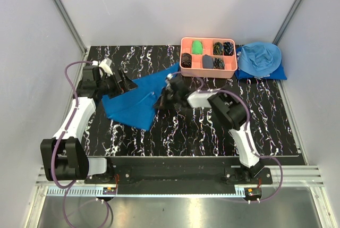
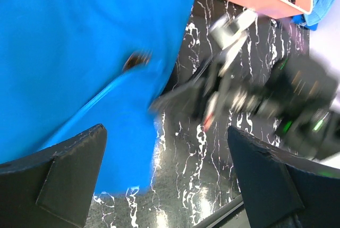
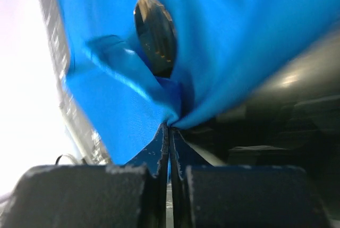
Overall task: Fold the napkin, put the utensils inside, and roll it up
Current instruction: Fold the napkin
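The royal-blue napkin lies partly folded on the black marbled table, left of centre. My right gripper is at its right edge, and in the right wrist view that gripper is shut on a bunched fold of the napkin. A shiny gold utensil head shows beyond the pinch, half covered by the cloth. My left gripper hovers over the napkin's upper left part. In its own view it stands open and empty, above the napkin's edge. The utensils' handles are hidden.
A pink compartment tray with small dark and green items stands at the back centre. A paler sky-blue heap of cloth lies to its right. Grey walls close in the table on both sides.
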### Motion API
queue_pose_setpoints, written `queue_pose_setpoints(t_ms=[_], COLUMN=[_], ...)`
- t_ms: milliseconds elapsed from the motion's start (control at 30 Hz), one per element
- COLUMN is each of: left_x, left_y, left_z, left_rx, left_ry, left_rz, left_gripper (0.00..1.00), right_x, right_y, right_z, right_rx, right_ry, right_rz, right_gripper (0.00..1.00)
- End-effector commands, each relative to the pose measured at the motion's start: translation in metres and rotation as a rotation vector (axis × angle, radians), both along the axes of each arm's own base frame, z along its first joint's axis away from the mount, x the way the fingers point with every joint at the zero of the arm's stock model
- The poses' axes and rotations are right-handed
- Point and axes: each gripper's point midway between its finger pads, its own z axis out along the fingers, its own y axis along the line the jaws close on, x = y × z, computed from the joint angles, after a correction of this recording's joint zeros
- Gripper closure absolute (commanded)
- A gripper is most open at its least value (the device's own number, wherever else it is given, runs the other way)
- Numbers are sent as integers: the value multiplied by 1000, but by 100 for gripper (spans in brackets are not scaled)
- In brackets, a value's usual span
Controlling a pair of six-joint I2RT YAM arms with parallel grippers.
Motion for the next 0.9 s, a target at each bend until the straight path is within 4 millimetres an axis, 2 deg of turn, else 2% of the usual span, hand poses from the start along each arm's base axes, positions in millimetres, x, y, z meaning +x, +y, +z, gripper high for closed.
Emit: queue_pose_setpoints(t_ms=[0, 33, 167, 200, 233, 267, 300, 333, 367, 400, 433, 467, 500, 533, 567, 600, 667, 700, 767, 800, 867], left_x=[1, 1, 0, 0, 0, 1, 1, 1, 2, 1, 2, 2, 2, 2, 1, 2, 2, 3, 3, 3, 5], left_y=[-4, -3, -1, 0, -1, 0, 0, 1, 2, 2, 3, 3, 3, 3, 2, 3, 2, 2, 3, 3, 4], left_z=[28, 30, 34, 34, 33, 33, 32, 33, 32, 32, 32, 32, 32, 31, 30, 30, 30, 29, 27, 24, 23], left_rx=[-22, -20, -14, -11, -12, -13, -16, -18, -17, -17, -17, -16, -18, -18, -20, -21, -25, -26, -24, -23, -19], left_ry=[-107, -114, -127, -129, -127, -127, -120, -121, -121, -119, -119, -121, -120, -117, -115, -115, -113, -111, -106, -99, -97], left_rz=[-23, -21, -14, -10, -13, -8, -12, -9, -8, -6, -5, -3, -2, -2, -3, -4, -5, -4, -3, 0, 3], left_gripper=[1, 1, 1, 1, 1, 1, 1, 1, 1, 1, 1, 1, 1, 1, 1, 1, 1, 1, 1, 1, 1], right_x=[-53, -69, -92, -95, -97, -97, -100, -95, -96, -93, -88, -81, -74, -69, -53, -45, -29, -13, 6, 19, 39], right_y=[43, 55, 80, 82, 83, 82, 73, 70, 57, 51, 42, 24, 13, 1, -23, -33, -55, -70, -79, -89, -91], right_z=[-12, -15, -10, -8, -1, 4, 2, 22, 20, 27, 47, 43, 61, 62, 55, 60, 52, 45, 45, 37, 42], right_rx=[14, 14, 32, 32, 38, 42, 26, 40, 11, 5, 6, -23, -13, -26, -49, -48, -73, -84, -81, -90, -73], right_ry=[83, 86, 83, 74, 64, 49, 43, -3, -27, -49, -80, -85, -115, -115, -110, -122, -122, -111, -132, -124, -153], right_rz=[-38, -14, 24, 39, 45, 45, 39, 17, 12, -1, -26, -55, -88, -111, -159, -182, -222, -260, -287, -316, -342], right_gripper=[100, 100, 99, 94, 80, 75, 69, 59, 55, 52, 49, 49, 48, 48, 48, 48, 51, 51, 54, 54, 55])
